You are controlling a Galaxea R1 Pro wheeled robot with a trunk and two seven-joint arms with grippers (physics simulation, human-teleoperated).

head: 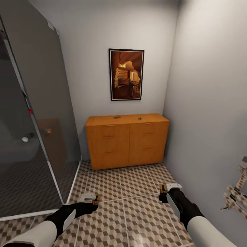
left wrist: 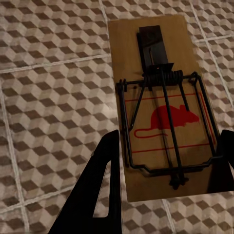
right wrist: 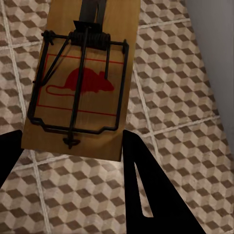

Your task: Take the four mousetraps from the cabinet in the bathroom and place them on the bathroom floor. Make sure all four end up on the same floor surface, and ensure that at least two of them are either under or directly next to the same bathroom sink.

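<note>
Each of my grippers is shut on a mousetrap, a wooden board with a black wire spring and a red mouse print. The left gripper [head: 94, 199] [left wrist: 165, 168] holds one mousetrap [left wrist: 163, 112] low over the bathroom floor [head: 137, 185]. The right gripper [head: 167, 189] [right wrist: 73, 148] holds another mousetrap [right wrist: 80, 83] above the tiles near the right wall. Ahead against the back wall stands the orange-brown cabinet [head: 127, 142], its drawers closed. Two small dark mousetraps [head: 116, 117] [head: 140, 118] lie on its top. The bathroom sink is out of view.
A tinted glass shower enclosure [head: 34, 113] runs along the left side. A framed picture [head: 126, 74] hangs above the cabinet. A grey wall [head: 209, 120] closes the right side, with a patterned shape [head: 236, 193] at its lower edge.
</note>
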